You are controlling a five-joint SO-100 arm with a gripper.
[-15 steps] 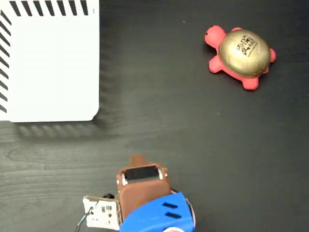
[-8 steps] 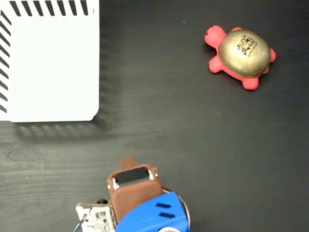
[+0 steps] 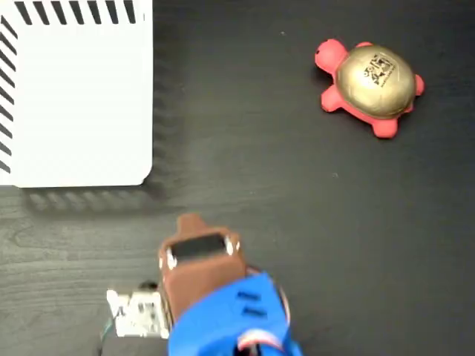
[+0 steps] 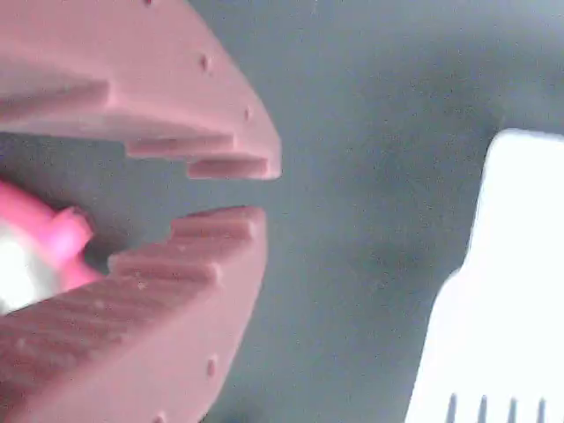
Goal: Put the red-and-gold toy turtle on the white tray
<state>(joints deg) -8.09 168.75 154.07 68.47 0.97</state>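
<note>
1. Up at about two o'clock in the fixed view, the red-and-gold toy turtle (image 3: pixel 369 87) sits on the dark tabletop (image 3: pixel 297 222), its red head pointing toward ten o'clock and its gold shell showing a black printed mark on top.
2. Over at ten o'clock in that same view lies the white tray (image 3: pixel 74 96), flat, with black diagonal stripes along its top and left edges; it runs out of the picture on the left and at the top.
3. Turtle and tray are well apart, with bare dark tabletop between them; nothing sits on the part of the tray I can see.
4. Down at six o'clock the arm comes in from the bottom edge: a blue body (image 3: pixel 230 322), a brown piece with a dark window above it, and a small pale circuit board just to its left.
5. Neither the turtle nor the tray is touched by the arm.
6. From the wrist view the fingers (image 4: pixel 256 189) are a little apart, the two reddish toothed tips not meeting and nothing between them.
7. Behind those fingers, at nine o'clock in the wrist view, there is a blurred bit of pink and pale; I cannot tell what it is.
8. At four o'clock in the wrist view a white corner of the tray (image 4: pixel 502 300) shows, with a few dark stripe ends at the bottom edge.
</note>
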